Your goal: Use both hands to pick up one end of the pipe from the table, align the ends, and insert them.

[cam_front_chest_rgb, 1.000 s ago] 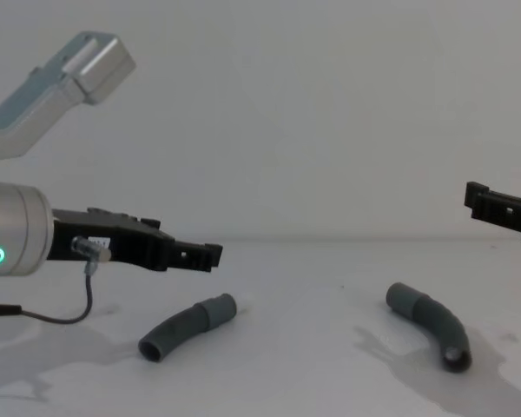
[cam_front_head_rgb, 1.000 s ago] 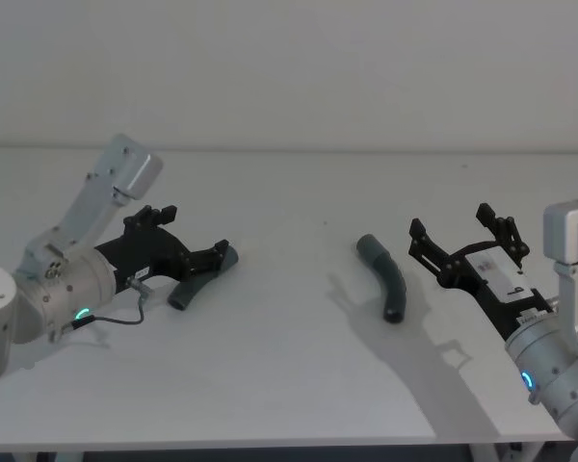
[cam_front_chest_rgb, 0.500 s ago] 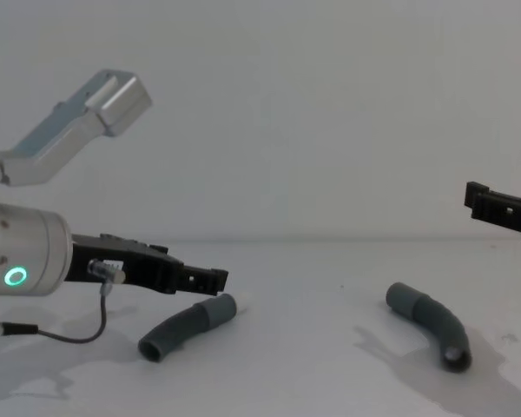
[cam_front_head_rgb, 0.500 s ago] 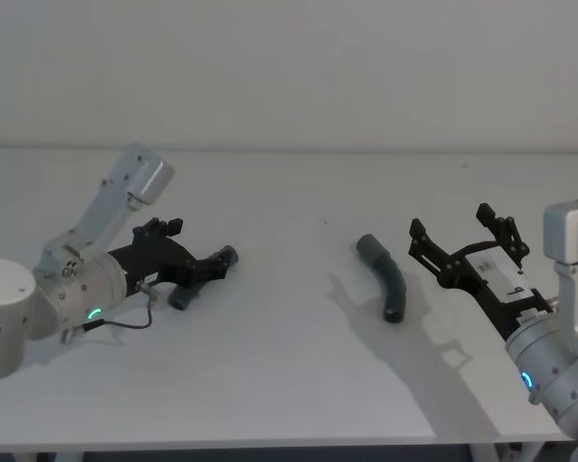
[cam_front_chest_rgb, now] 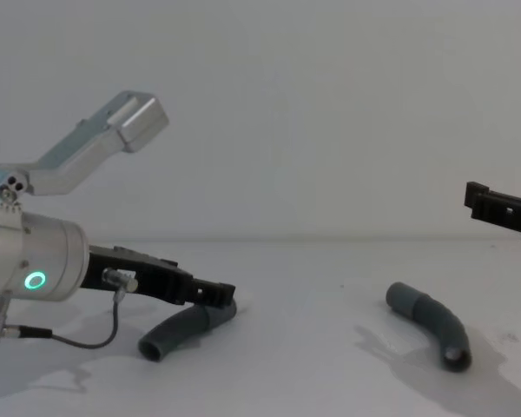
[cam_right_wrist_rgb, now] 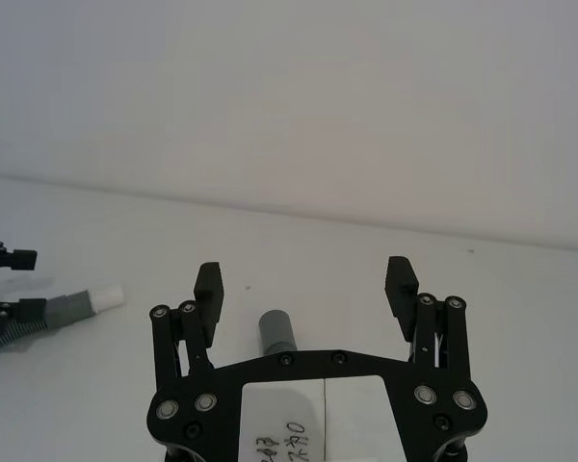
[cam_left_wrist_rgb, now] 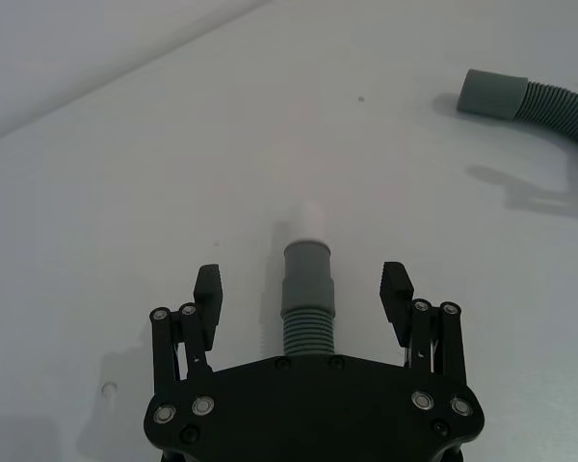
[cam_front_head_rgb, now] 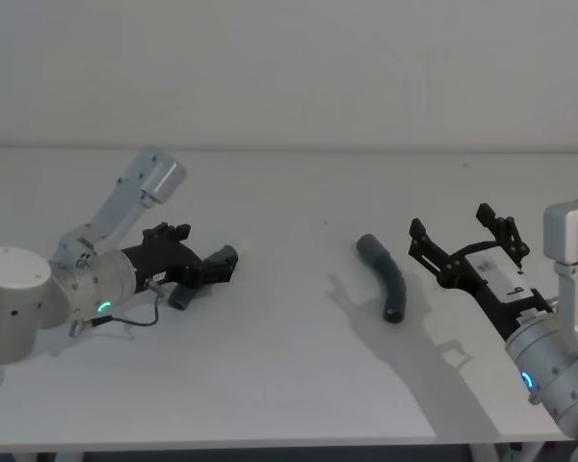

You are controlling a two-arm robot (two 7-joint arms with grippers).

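Two curved dark-grey pieces of the pipe lie on the white table (cam_front_head_rgb: pixel 289 385). The left piece (cam_front_head_rgb: pixel 181 296) has a white tip (cam_left_wrist_rgb: pixel 308 219) beyond its collar (cam_left_wrist_rgb: pixel 306 279). My left gripper (cam_front_head_rgb: pixel 200 265) is low over it, open, its fingers (cam_left_wrist_rgb: pixel 208 287) on either side of the collar without touching. From the chest view the left gripper (cam_front_chest_rgb: pixel 219 294) hangs just above this piece (cam_front_chest_rgb: pixel 175 330). The right piece (cam_front_head_rgb: pixel 387 281) lies with its plain collar end (cam_right_wrist_rgb: pixel 277 332) pointing away. Just to its right my right gripper (cam_front_head_rgb: pixel 451 226) hovers open above the table with nothing in it.
A black cable (cam_front_chest_rgb: pixel 87 334) loops from the left wrist back to the arm. Bare table separates the two pieces. The table's front edge (cam_front_head_rgb: pixel 270 445) runs close below both arms, and a plain wall stands behind.
My left gripper has come down and to the right over the left pipe piece, and its fingers now straddle the collar. The right gripper and both pieces have not moved.
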